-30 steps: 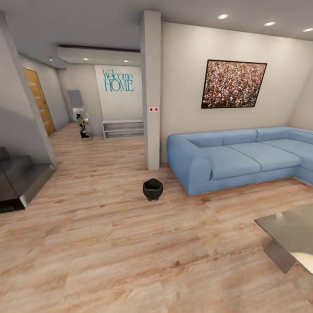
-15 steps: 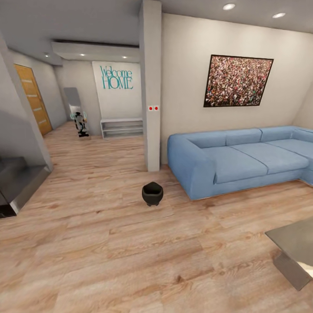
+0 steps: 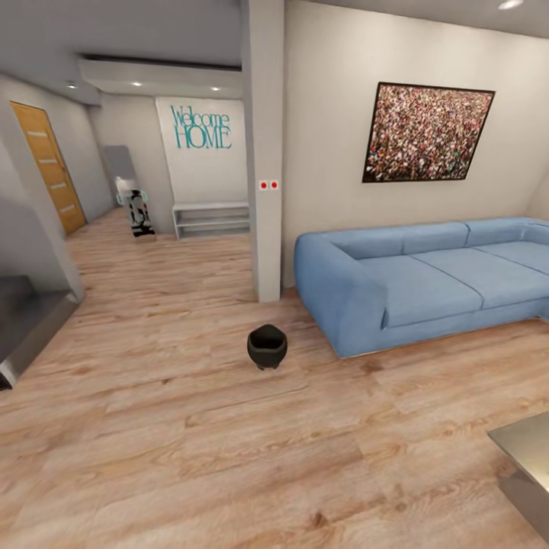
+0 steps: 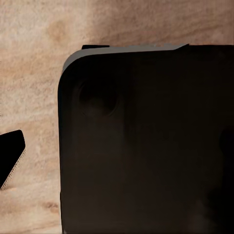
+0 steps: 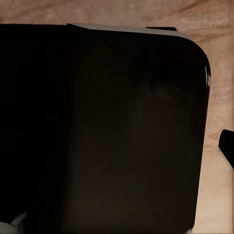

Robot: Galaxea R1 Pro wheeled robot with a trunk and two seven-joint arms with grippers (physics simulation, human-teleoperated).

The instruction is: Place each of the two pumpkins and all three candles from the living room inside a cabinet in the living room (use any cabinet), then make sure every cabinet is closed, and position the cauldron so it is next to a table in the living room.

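The cauldron, a small round black pot, stands upright on the wood floor in the middle of the head view, just in front of a grey pillar and left of the sofa's arm. A corner of the table, with its reflective grey glass top, juts in at the head view's bottom right, well apart from the cauldron. Both wrist views look at a large dark rounded body of the robot, with wood floor behind it.
A long blue sofa runs along the right wall under a framed picture. A grey stone ledge sits at the left edge. Behind the pillar, a hallway leads to a white shelf and a wooden door.
The whole head view has shifted as the camera moved: the table corner has slid toward the bottom right and the ledge toward the left edge. The cauldron stands where it was.
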